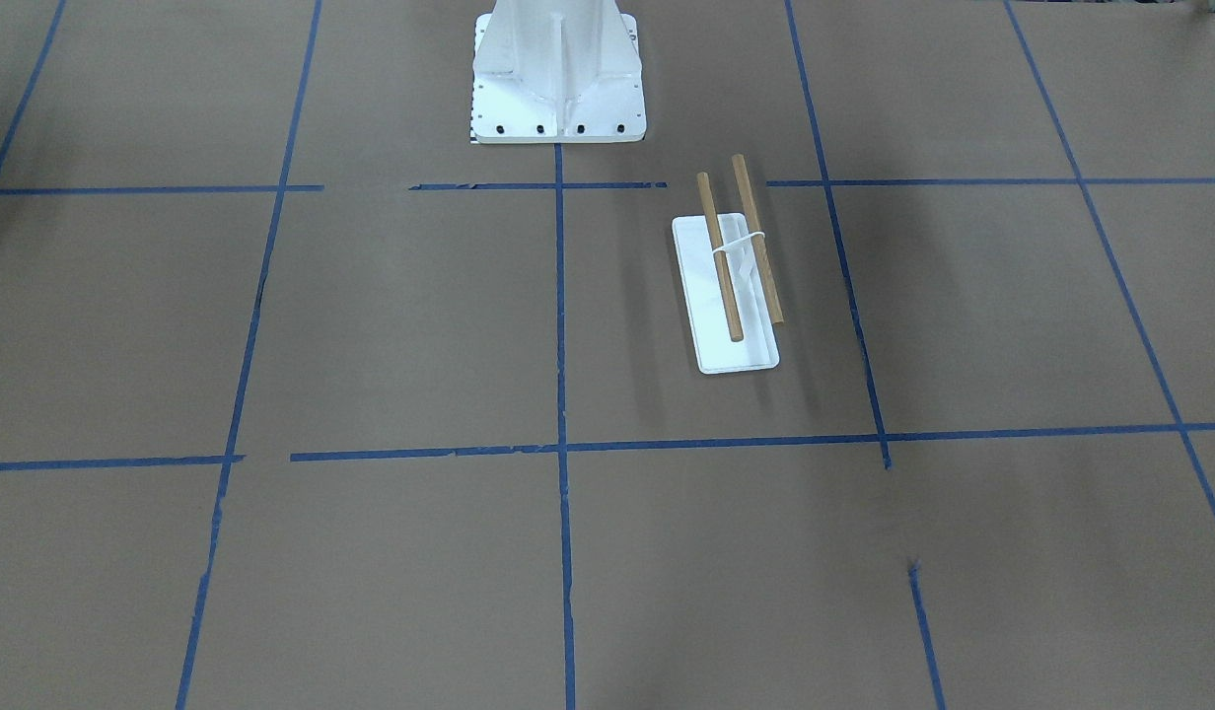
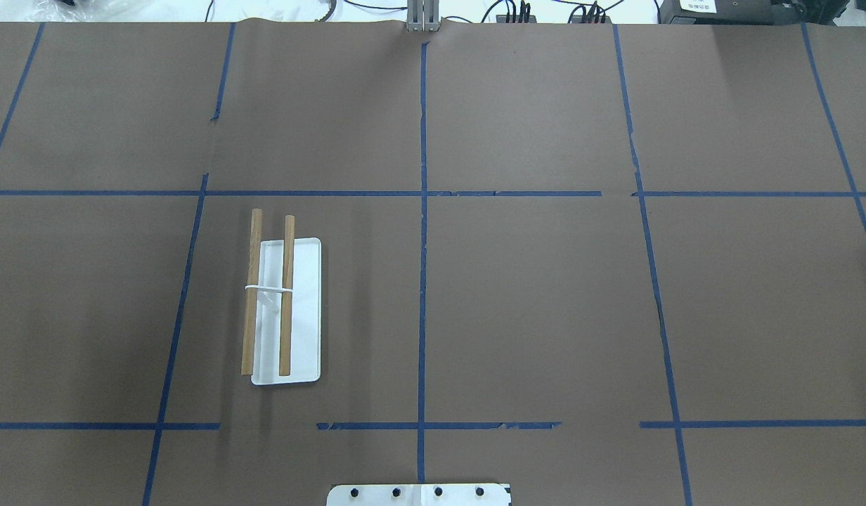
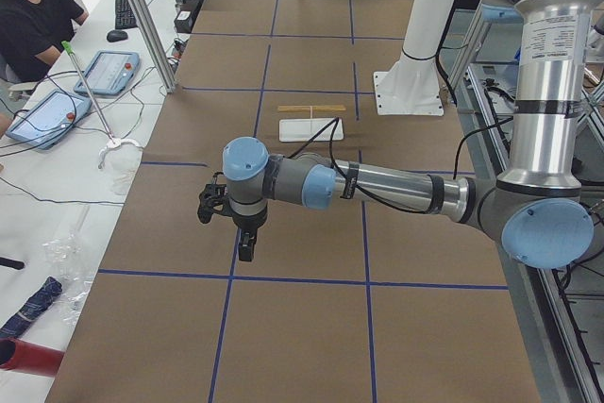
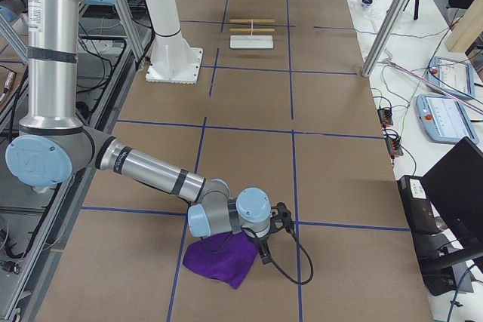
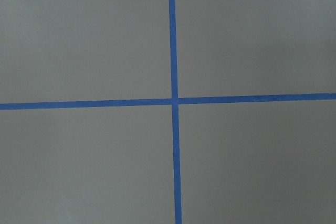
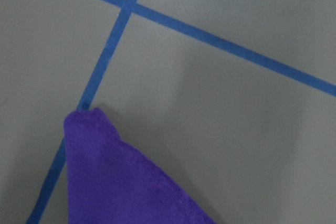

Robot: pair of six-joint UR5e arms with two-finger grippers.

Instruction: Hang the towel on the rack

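Note:
The rack point(image 2: 268, 295) has two wooden rods on a white base point(image 2: 303, 309) and stands on the robot's left half of the table; it also shows in the front view point(image 1: 723, 266). The purple towel point(image 4: 223, 258) lies crumpled on the table at the far right end, and a corner of it fills the bottom of the right wrist view point(image 6: 121, 182). My right gripper point(image 4: 259, 240) hovers just beside the towel; I cannot tell whether it is open or shut. My left gripper point(image 3: 206, 207) hangs over bare table far from the rack; I cannot tell its state.
The table is covered in brown paper with a grid of blue tape point(image 2: 422, 281). The robot's white pedestal point(image 1: 558, 79) stands at the table's edge near the rack. An operator point(image 3: 33, 16) sits beside the table with tablets and cables.

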